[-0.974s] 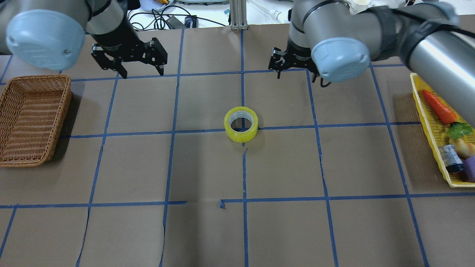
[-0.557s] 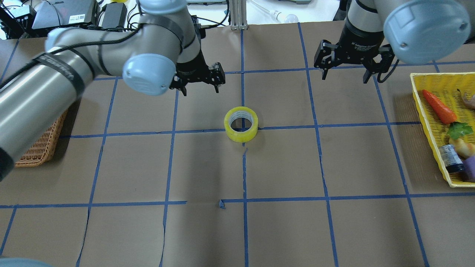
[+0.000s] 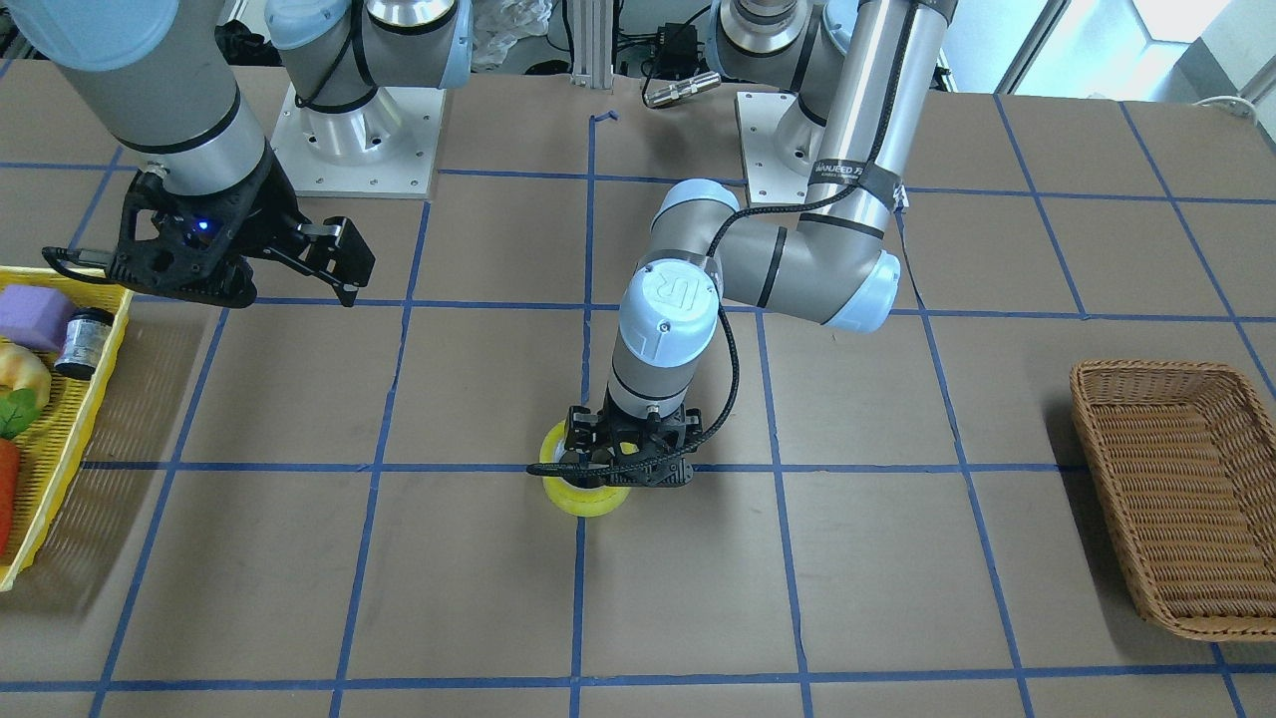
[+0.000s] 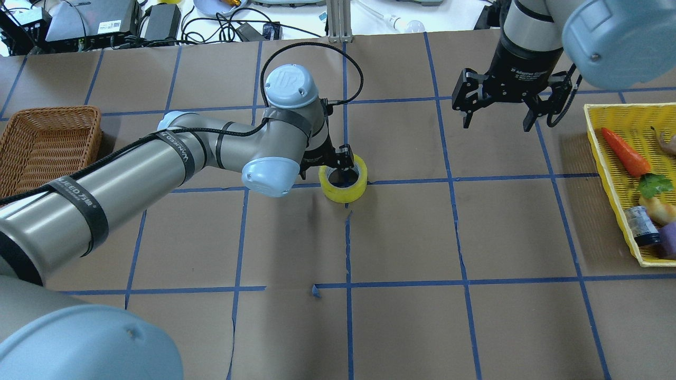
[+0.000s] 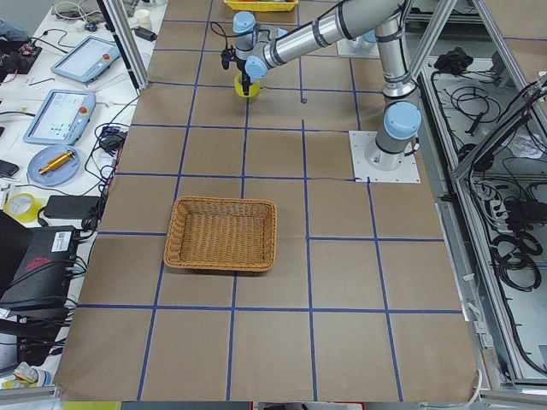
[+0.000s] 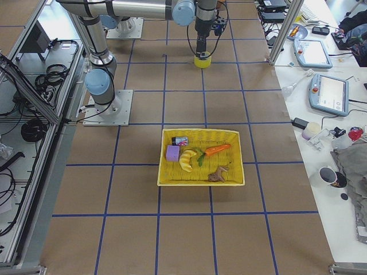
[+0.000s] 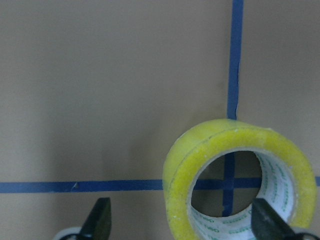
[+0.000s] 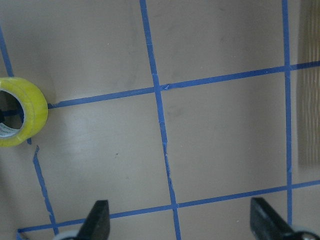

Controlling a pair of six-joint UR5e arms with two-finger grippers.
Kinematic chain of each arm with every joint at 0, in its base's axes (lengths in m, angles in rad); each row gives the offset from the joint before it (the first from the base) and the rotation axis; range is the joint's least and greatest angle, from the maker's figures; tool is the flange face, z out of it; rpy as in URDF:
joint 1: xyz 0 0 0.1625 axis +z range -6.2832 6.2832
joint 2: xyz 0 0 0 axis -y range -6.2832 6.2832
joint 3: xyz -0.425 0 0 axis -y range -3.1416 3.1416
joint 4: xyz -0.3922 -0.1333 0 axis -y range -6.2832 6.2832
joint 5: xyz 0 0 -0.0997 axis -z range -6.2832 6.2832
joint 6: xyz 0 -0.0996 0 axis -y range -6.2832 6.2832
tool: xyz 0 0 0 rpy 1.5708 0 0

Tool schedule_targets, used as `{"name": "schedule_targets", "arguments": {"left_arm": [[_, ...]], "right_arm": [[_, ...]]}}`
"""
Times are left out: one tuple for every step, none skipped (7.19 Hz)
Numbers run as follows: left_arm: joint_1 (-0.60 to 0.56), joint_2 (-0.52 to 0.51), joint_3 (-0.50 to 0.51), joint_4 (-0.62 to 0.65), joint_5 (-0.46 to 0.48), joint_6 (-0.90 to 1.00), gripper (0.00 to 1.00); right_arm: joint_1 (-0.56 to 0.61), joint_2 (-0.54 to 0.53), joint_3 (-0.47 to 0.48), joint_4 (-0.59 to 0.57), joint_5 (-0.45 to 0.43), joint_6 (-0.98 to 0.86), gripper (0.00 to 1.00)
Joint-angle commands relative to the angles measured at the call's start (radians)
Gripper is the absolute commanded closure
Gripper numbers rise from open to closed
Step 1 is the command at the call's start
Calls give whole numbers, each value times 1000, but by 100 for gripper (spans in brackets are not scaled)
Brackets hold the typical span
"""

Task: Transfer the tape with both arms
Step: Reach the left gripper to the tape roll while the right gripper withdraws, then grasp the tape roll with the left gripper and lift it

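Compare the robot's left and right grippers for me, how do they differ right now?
The left gripper is down at the tape, its fingers just above one wall of the roll. The right gripper hangs above the table near the yellow basket. Neither has anything between its fingers. Both are open.

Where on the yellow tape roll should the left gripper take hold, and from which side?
Pinch the wall of the tape from straight above: it lies flat, hole up, so one finger fits inside the core and one outside. The open left gripper looks lined up that way.
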Motion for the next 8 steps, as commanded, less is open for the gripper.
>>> {"name": "schedule_targets", "arguments": {"left_arm": [[-7, -15, -10, 13, -3, -8, 55], [-7, -13, -8, 10, 2, -8, 90], [-5, -4, -8, 0, 9, -3, 100], [-3, 8, -5, -26, 17, -3, 100], [6, 33, 10, -82, 73, 0, 100], [50, 59, 45, -139, 107, 6, 100], [117, 97, 108, -253, 107, 27, 100], [203, 132, 186, -376, 110, 137, 100]], "right_arm": [[-4, -8, -30, -8, 5, -39, 0], [-1, -19, -64, -44, 82, -35, 0], [-10, -11, -72, -98, 83, -35, 0], [-4, -20, -43, -68, 77, -42, 0], [-5, -29, -32, -52, 71, -73, 0], [-11, -38, -32, -45, 51, -135, 0], [-5, -48, -30, -43, 59, -146, 0], [-11, -48, -30, -40, 51, -149, 0]]}}
